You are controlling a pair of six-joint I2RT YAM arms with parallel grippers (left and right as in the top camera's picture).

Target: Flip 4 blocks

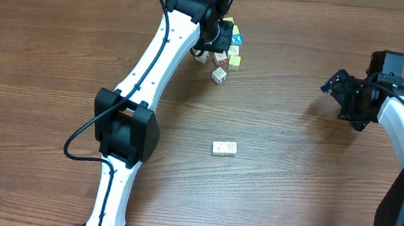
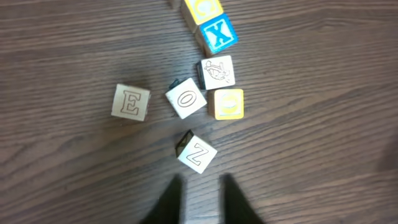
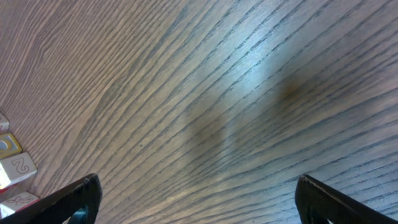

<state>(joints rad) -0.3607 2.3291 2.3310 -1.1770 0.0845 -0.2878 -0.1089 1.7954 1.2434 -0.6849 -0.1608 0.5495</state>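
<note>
Left wrist: narrow-gapped claw (image 2: 202,182) near Z block (image 2: 198,154)

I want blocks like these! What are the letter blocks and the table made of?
The Z block and E block look like pale, smooth wood with printed letters, though I can't be sure. The X block has a blue painted face. The table shows long brown grain lines and some shine: wood, or wood-look laminate.

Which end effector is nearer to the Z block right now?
Left. The left end effector is up in the air above the Z block; the right end effector is far off to the side, nowhere near it.
</note>
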